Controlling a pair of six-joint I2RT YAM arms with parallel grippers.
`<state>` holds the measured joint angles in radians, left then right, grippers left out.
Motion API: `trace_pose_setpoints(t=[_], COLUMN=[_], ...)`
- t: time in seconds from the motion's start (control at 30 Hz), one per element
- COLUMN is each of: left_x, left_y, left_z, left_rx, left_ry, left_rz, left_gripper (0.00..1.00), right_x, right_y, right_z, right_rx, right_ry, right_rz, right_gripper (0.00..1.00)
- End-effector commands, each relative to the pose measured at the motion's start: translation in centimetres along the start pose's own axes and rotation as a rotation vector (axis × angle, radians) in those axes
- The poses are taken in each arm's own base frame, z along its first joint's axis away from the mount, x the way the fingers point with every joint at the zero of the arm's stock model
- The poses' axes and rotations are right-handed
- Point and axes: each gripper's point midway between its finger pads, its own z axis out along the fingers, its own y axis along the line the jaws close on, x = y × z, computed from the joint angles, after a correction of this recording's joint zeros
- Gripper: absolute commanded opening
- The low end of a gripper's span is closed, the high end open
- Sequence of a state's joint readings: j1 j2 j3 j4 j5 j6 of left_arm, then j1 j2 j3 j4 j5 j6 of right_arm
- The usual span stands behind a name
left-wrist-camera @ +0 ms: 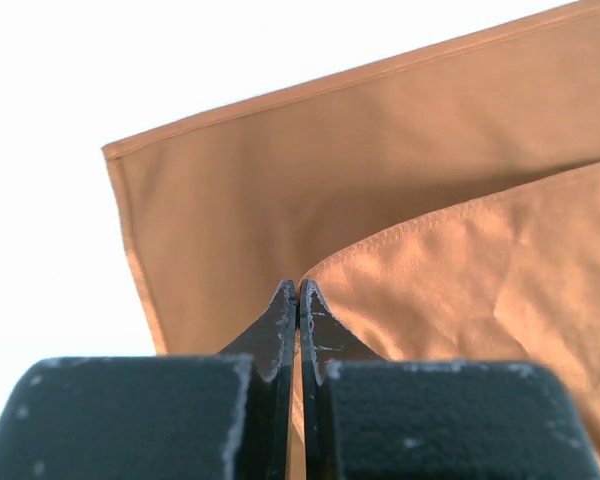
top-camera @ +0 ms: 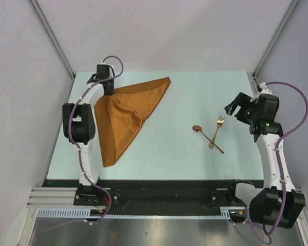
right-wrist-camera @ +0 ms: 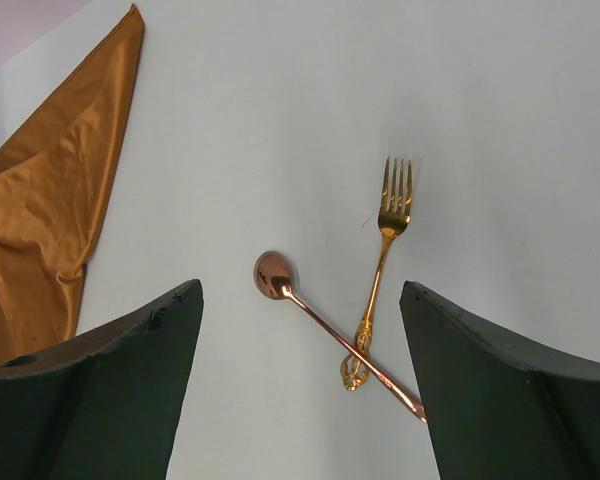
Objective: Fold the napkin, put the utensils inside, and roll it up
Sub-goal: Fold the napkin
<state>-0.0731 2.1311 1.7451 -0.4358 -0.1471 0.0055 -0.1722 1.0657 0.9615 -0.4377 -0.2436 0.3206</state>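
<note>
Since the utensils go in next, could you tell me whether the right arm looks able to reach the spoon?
Probably yes: the right gripper is open, the spoon lies on bare table before it, only crossed with the fork.

Orange napkin (top-camera: 126,115) lies partly folded; copper spoon (top-camera: 209,139) crosses fork (top-camera: 216,132).

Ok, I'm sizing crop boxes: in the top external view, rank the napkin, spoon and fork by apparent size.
1. The napkin, by far the largest.
2-3. The spoon and fork look about alike. The spoon is perhaps slightly longer, but they are too close to rank.
</note>
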Motion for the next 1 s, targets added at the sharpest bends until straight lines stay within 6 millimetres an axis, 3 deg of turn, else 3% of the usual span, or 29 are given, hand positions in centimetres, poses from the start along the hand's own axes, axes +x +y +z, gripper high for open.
trace_pose_setpoints(t=[0.0, 0.07, 0.13, 0.23, 0.27, 0.83, 0.97], left_x=[-1.1, -1.8, -1.2, -1.2, -1.3, -1.1, -1.3], left_y=[2.4, 3.5, 4.5, 4.5, 6.0, 9.8, 9.9], left_z=[1.3, 1.6, 2.5, 3.2, 3.4, 5.4, 6.0], left_rx=[-0.045, -0.063, -0.076, -0.074, -0.092, -0.124, -0.12], left_ry=[0.016, 0.009, 0.03, 0.037, 0.037, 0.046, 0.046], left_rz=[0.034, 0.034, 0.038, 0.053, 0.038, 0.008, 0.017], left_gripper=[0.0, 0.0, 0.0, 0.0, 0.0, 0.0, 0.0], right_x=[-1.9, -2.0, -2.0, -2.0, -1.9, -1.7, -1.7], right_y=[0.5, 0.4, 0.4, 0.3, 0.3, 0.0, 0.0], right_z=[-0.8, -0.9, -1.0, -1.0, -1.0, -1.3, -1.4], right_rx=[-0.001, 0.003, 0.008, 0.014, 0.011, 0.033, 0.032], right_ry=[-0.057, -0.06, -0.062, -0.059, -0.058, -0.052, -0.052], right_rz=[-0.011, -0.015, -0.016, -0.015, -0.017, -0.01, -0.004], right_gripper=[0.85, 0.85, 0.85, 0.85, 0.86, 0.85, 0.85])
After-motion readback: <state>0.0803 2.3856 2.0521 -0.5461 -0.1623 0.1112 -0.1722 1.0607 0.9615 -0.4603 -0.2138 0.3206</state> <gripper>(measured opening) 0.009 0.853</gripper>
